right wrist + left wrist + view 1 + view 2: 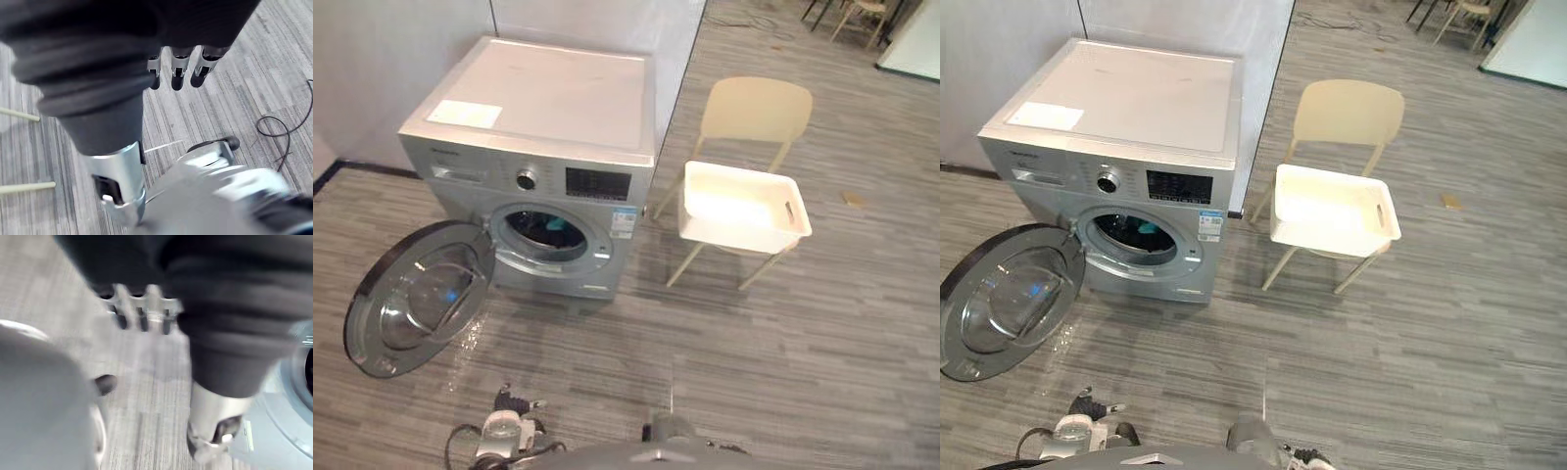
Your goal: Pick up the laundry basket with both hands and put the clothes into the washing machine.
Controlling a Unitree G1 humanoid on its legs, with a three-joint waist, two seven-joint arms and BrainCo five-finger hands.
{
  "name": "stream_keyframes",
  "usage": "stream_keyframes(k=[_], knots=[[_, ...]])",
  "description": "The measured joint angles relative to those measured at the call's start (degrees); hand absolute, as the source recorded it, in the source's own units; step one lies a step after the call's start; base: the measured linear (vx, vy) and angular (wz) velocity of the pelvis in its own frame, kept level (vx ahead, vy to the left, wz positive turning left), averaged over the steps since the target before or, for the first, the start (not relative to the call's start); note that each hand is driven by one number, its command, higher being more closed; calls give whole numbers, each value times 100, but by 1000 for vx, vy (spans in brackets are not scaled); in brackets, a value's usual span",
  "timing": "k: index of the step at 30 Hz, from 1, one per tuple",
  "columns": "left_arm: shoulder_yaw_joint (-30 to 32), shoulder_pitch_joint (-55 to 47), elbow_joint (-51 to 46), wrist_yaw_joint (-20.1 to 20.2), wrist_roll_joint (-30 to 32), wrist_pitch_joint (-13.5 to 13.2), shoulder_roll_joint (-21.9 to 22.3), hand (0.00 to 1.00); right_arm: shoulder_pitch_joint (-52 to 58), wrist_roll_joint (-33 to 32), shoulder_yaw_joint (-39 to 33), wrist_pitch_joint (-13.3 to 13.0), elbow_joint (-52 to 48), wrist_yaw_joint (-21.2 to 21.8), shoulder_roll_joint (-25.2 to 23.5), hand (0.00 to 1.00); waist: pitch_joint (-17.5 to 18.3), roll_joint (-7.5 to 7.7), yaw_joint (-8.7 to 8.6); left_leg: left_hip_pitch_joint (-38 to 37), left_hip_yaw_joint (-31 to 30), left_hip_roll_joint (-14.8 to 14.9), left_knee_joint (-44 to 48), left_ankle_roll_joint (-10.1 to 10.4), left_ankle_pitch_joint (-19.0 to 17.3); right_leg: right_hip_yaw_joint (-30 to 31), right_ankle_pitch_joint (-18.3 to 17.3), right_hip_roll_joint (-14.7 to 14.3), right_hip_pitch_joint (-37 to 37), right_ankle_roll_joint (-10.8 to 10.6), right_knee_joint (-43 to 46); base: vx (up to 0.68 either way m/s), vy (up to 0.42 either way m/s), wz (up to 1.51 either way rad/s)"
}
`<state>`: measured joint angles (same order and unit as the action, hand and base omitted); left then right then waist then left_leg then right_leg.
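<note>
The white laundry basket sits on a beige chair to the right of the washing machine and looks empty inside. The silver machine's round door hangs open to the left. A teal cloth lies inside the drum. My left hand hangs over the grey floor near the machine's front, fingers relaxed and holding nothing. My right hand hangs over the floor as well, fingers straight and empty. Both hands are well short of the basket.
A grey partition wall stands behind the machine. Striped grey floor spreads in front of machine and chair. A small brown scrap lies on the floor to the right. More chairs stand far back.
</note>
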<state>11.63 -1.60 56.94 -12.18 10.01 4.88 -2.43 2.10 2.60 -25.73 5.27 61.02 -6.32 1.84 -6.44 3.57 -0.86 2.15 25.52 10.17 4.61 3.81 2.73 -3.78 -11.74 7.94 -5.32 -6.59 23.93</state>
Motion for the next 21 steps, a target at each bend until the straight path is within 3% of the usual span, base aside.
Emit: stream_keyframes(k=[2, 3, 10, 14, 15, 16, 18, 21], knots=[[-14, 9, 3, -25, -202, -30, 72, 0, -246, 4, 156, 9, 19, 0, 196, 0, -65, -110, 36, 157, -62, 52, 4, 52, 47, -9, -3, -124, 203, 14, -826, -144, -214, -42], [-79, 16, 11, -26, -322, -50, 155, 0, -302, 5, 292, 2, 30, 0, 259, 0, -100, -321, 15, 209, -201, 98, 14, 44, 139, -46, 133, -186, 317, 70, -1075, -169, -112, 4], [-325, -241, -646, -195, -817, -151, 116, 0, -108, 4, 615, -59, 18, -12, 367, 0, -274, -294, 127, 593, -1000, 68, 352, 80, 81, -480, 138, -171, 339, 81, -1005, -185, 9, 35], [-535, -804, -1998, -262, -814, -159, 158, 0, 34, 5, 455, -45, -74, -30, 387, 0, -334, -242, 146, 686, -1138, -193, 277, 120, -76, -584, 99, 124, 238, 19, -784, -118, 111, 26], [-584, -1016, -2638, -260, -814, -178, 172, 0, 236, 2, 310, -62, -172, -44, 324, 0, -279, -64, 99, 788, -1144, -382, 467, -25, -181, -600, 103, 425, 150, 18, -846, -35, 153, 22], [-587, -1177, -3063, -255, -814, -190, 226, 0, 260, 1, 229, -50, -215, -51, 381, 0, -258, -217, 123, 895, -1252, -333, 1107, -257, -274, -594, 130, 449, 112, -44, -775, -3, 112, 12], [-589, -1331, -3456, -250, -815, -204, 265, 0, 320, -4, 147, -23, -216, -59, 451, 0, -246, -357, 71, 867, -1419, -393, 1111, -140, -529, -580, 72, 460, 97, -142, -656, 0, 88, 13], [-549, -1531, -4573, -213, -880, -243, 250, 0, 432, -58, -159, 7, -195, -63, 318, 0, -65, -372, 21, 818, -1473, -683, 659, -105, -381, -653, 237, 636, 128, -211, -949, 12, 129, 21]])
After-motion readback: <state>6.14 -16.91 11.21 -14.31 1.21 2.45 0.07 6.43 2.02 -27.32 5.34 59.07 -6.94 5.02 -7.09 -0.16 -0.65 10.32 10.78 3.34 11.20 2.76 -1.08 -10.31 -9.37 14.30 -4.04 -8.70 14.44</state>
